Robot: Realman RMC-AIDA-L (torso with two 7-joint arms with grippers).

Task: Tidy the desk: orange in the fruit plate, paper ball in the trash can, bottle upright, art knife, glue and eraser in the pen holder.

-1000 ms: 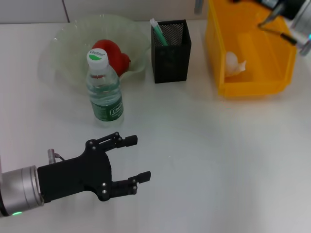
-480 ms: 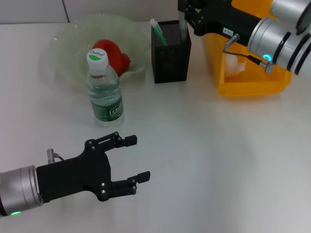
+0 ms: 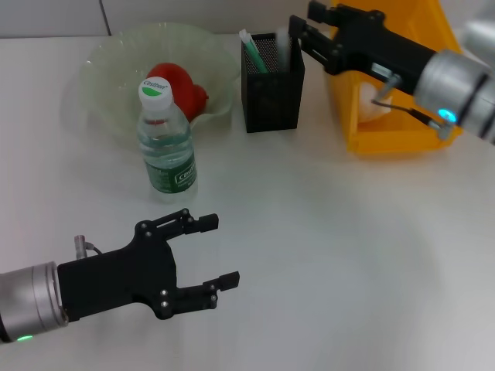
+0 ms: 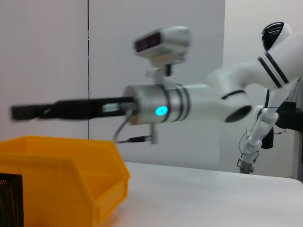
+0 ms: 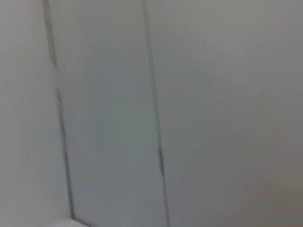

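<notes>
Now a pale, blurred item (image 3: pixel 284 46) stands in the pen holder (image 3: pixel 271 81), where half a second ago a slim grey one hung. The right pincer (image 3: pixel 298 31) has come down; it is slightly open. The left pincer (image 3: pixel 210 255) stays spread, empty, over the worktop (image 3: pixel 332 247).

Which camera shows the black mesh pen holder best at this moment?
The head view: the pen holder stands whole beside the yellow bin, with the right gripper over its rim. The left wrist view catches only a dark mesh corner at the frame edge. The right wrist view shows none of it.
</notes>
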